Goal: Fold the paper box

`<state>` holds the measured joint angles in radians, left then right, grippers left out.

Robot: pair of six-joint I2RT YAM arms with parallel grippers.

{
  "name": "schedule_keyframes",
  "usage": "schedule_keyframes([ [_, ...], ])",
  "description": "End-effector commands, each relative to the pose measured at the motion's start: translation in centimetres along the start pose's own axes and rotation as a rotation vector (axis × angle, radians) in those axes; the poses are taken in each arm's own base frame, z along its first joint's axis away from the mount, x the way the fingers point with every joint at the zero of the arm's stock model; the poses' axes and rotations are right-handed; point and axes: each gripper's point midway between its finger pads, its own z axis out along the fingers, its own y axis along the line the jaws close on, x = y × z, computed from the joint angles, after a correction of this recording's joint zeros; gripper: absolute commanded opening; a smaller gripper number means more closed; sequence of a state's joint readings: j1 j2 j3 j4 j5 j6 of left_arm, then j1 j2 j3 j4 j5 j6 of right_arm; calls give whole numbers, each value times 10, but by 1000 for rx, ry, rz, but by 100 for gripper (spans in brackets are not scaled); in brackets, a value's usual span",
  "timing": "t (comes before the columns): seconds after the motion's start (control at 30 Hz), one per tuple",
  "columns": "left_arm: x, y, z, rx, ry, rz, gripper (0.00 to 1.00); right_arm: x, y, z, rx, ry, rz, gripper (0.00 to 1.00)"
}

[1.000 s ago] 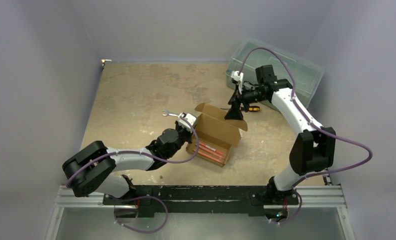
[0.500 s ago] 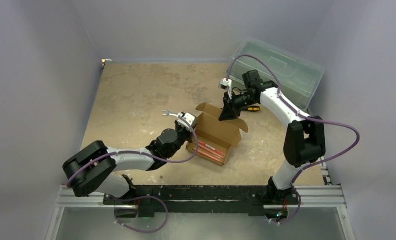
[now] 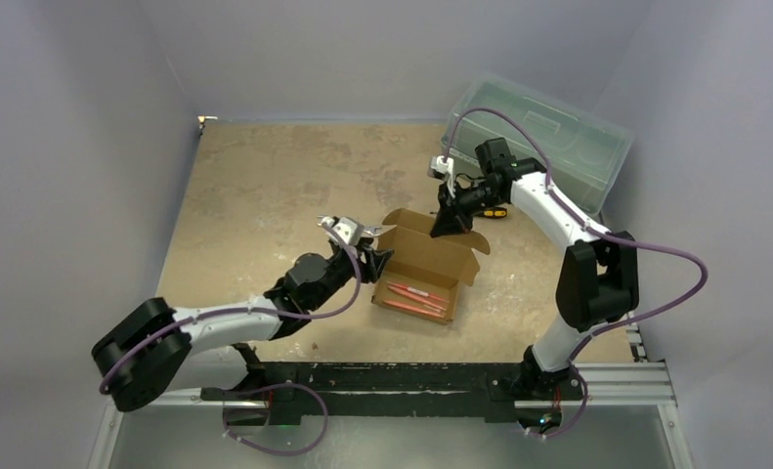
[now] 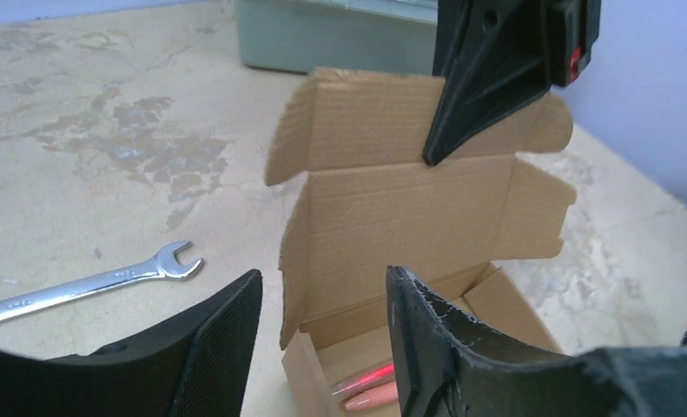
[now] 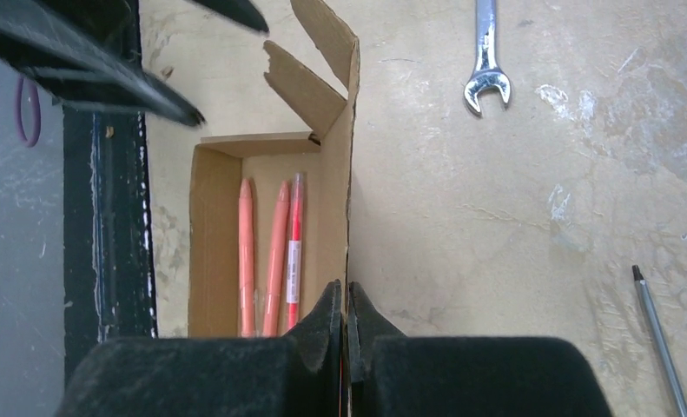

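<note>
Paper box (image 3: 426,274): base walls up, pens (image 5: 270,256) inside, lid (image 4: 409,208) upright, not yet closed. Right gripper (image 5: 346,300): jaws pinched tight on the lid's top edge. Left gripper (image 4: 322,280): jaws half apart, empty, box just ahead of them. Remaining: lower lid, tuck flaps.

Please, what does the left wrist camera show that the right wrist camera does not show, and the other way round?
Only the left wrist view shows the green bin at the back. Only the right wrist view shows a thin metal shaft and the black rail. Both show the cardboard box, orange pens inside it, the wrench, and the right tool shut on the box's upright lid.
</note>
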<state>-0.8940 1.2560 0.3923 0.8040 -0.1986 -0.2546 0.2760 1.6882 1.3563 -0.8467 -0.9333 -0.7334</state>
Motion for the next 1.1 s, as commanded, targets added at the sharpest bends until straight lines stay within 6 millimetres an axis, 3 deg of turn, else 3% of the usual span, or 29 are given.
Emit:
schedule_keyframes([
  [0.0, -25, -4, -24, 67, -43, -151, 58, -11, 13, -12, -4, -8, -109, 0],
  [0.1, -47, 11, -45, 43, -103, -206, 68, -10, 17, -14, -13, -3, -137, 0],
  [0.17, -46, 25, -54, 0, -99, -228, 70, -10, 19, -16, -19, -2, -153, 0],
  [0.3, -33, 43, -63, -61, -84, -252, 70, -9, 25, -17, -43, -2, -169, 0],
  [0.47, -14, 50, -56, -84, -60, -253, 68, -11, 31, -18, -62, -10, -188, 0],
  [0.57, -5, 48, -47, -63, -44, -240, 67, -11, 33, -17, -66, -9, -195, 0],
  [0.8, 9, 23, -27, 101, -19, -185, 66, -11, 35, -15, -68, -4, -206, 0],
  [1.07, 15, 10, -12, 189, 2, -146, 66, -12, 38, -12, -69, 8, -231, 0],
])
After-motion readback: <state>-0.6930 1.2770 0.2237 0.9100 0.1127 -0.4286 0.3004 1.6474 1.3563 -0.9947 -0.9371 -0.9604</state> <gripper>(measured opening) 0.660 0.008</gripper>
